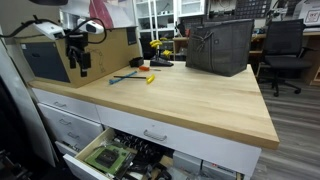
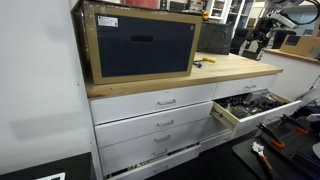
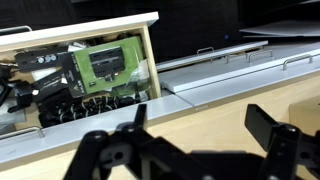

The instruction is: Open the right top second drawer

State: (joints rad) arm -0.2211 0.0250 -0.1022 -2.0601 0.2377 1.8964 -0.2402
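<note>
The right top second drawer stands pulled out below the wooden worktop. A flat green package and dark cables lie inside it. It also shows in an exterior view and in the wrist view. My gripper is open and empty. It hangs above the worktop, behind the open drawer and apart from it. In both exterior views it is up over the worktop's front edge. The drawer's curved handle is seen on its front.
A dark grey bin stands on the worktop. A cardboard box with a dark front stands at the other end. Small hand tools lie mid-top. Mostly shut white drawers fill the cabinet. An office chair stands behind.
</note>
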